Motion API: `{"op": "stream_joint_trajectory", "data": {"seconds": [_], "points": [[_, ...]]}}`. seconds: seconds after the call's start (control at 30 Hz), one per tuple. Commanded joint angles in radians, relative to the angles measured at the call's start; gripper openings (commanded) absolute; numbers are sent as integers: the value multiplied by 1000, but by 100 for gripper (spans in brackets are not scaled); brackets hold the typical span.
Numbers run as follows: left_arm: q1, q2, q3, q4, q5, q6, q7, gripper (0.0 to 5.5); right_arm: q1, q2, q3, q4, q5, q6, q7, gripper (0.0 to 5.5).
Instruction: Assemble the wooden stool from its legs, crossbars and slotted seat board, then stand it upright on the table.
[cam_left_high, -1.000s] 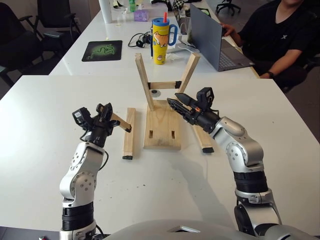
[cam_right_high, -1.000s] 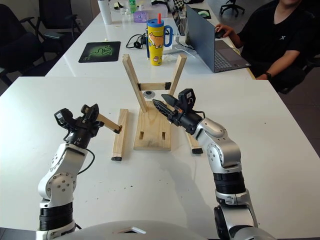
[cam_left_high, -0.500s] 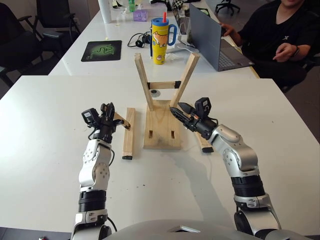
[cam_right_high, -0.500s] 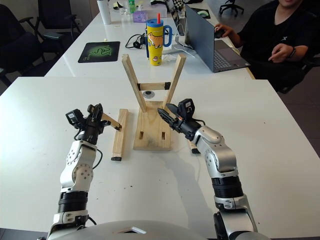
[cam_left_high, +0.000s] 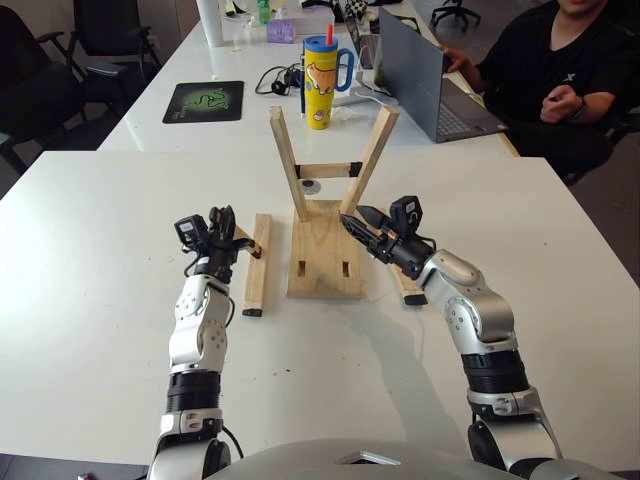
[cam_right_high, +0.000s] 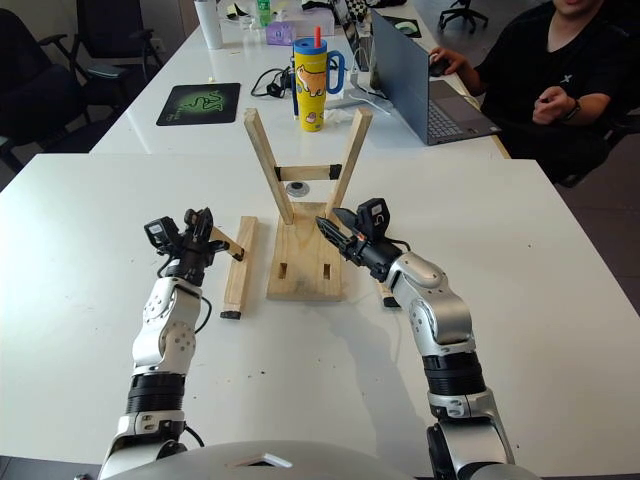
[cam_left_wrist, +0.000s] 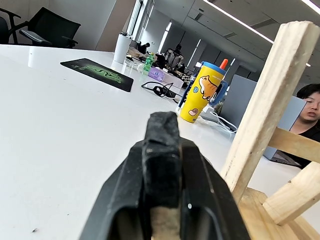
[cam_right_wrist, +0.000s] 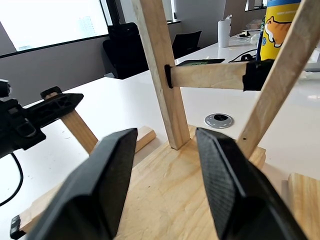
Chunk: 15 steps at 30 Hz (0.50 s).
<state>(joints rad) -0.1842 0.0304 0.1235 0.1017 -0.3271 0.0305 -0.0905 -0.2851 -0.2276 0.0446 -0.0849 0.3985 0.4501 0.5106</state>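
Two pieces rise from the far end of the slotted seat board, which lies flat at the middle of the white table: a left-side leg and a right-side leg, leaning apart in a V. A fitted crossbar with dark ends joins them partway up. Two small slots show in the near half of the board.

A loose leg lies flat on the table just left of the board and roughly parallel to it. A second loose leg lies just right of the board, partly hidden by the right arm.

The left claw sits low over the table left of the loose leg, closed on a loose crossbar. The crossbar's dark-tipped free end points toward the loose leg. In the left wrist view the black fingers are pressed together around the wood.

The right claw hovers over the board's right side near the foot of the right-side leg. Its fingers are partly open and hold nothing.

On the next table behind stand a yellow tumbler, a laptop and a black-and-green mouse pad. A round cable grommet is set in the white table behind the legs.
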Motion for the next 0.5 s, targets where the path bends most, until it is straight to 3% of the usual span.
{"op": "stream_joint_trajectory", "data": {"seconds": [0.03, 0.4, 0.5], "points": [[37, 12, -68, 50, 109, 9, 6, 41, -8, 2, -6, 5, -13, -8, -9, 218], [56, 37, -158, 111, 238, 47, -25, 41, -7, -2, -8, 10, -13, -18, -9, 218], [40, 54, -150, 34, 249, 49, -15, 105, -9, -2, -9, 13, -13, -21, -10, 218]]}}
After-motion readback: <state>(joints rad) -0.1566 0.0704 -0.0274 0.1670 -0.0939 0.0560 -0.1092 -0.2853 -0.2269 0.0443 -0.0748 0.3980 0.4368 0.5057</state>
